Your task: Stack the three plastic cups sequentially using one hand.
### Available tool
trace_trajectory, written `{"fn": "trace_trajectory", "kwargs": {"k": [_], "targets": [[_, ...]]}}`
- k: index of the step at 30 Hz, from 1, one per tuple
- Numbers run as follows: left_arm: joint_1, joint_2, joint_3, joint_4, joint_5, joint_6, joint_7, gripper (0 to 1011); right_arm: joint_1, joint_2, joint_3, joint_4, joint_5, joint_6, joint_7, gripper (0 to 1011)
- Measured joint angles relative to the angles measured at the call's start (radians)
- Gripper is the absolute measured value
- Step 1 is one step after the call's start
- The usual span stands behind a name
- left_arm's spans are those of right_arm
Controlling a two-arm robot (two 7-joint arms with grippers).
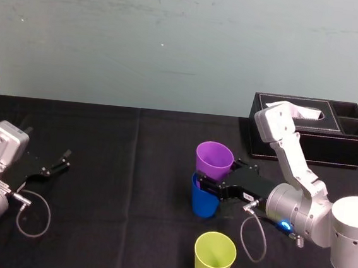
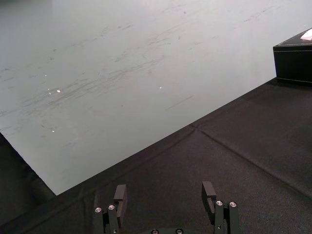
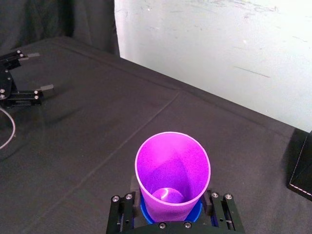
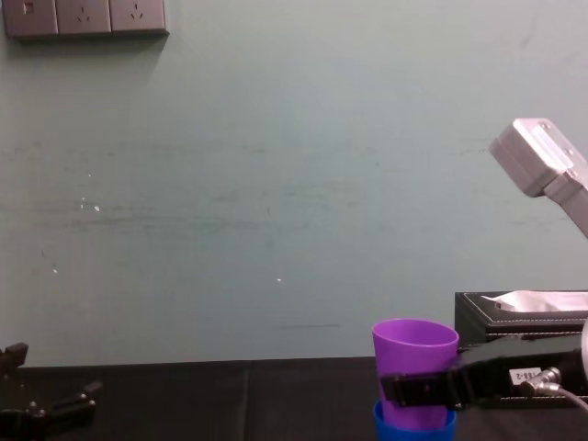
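your right gripper (image 1: pixel 218 174) reaches in from 3 o'clock at table centre; its flat fingers (image 4: pixel 415 388) pinch the purple cup (image 1: pixel 214 159) low on its wall, just above the rim of the blue cup (image 1: pixel 203 203); the purple cup stands upright, its base nested inside the blue cup, most of its body above that rim; in the right wrist view the fingers press both sides of the purple cup, with the blue rim peeking out beneath; the yellow-green cup (image 1: pixel 214 259) stands upright and alone at 6 o'clock from the stack, near it but apart; the black tissue box (image 1: pixel 305 137) sits at 2 o'clock from the stack, by the wall; your left gripper (image 1: pixel 55 163) stays parked at 9 o'clock above the black tablecloth (image 1: pixel 119 166), well apart from the cups, its fingers spread on nothing.
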Motion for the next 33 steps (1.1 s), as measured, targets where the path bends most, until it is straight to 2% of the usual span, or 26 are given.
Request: {"fn": "trace_trajectory", "kwargs": {"k": [18, 28, 33], "targets": [[0.0, 0.0, 0.0, 0.0, 0.0, 0.0, 0.0, 1000, 0.006, -0.005, -0.006, 0.015, -0.015, 0.001, -0.001, 715], [0.0, 0.0, 0.0, 0.0, 0.0, 0.0, 0.0, 1000, 0.005, -0.004, -0.005, 0.013, -0.015, 0.002, -0.001, 970], [0.0, 0.0, 0.0, 0.0, 0.0, 0.0, 0.0, 1000, 0.005, -0.004, -0.005, 0.013, -0.014, 0.002, -0.002, 1002]]}}
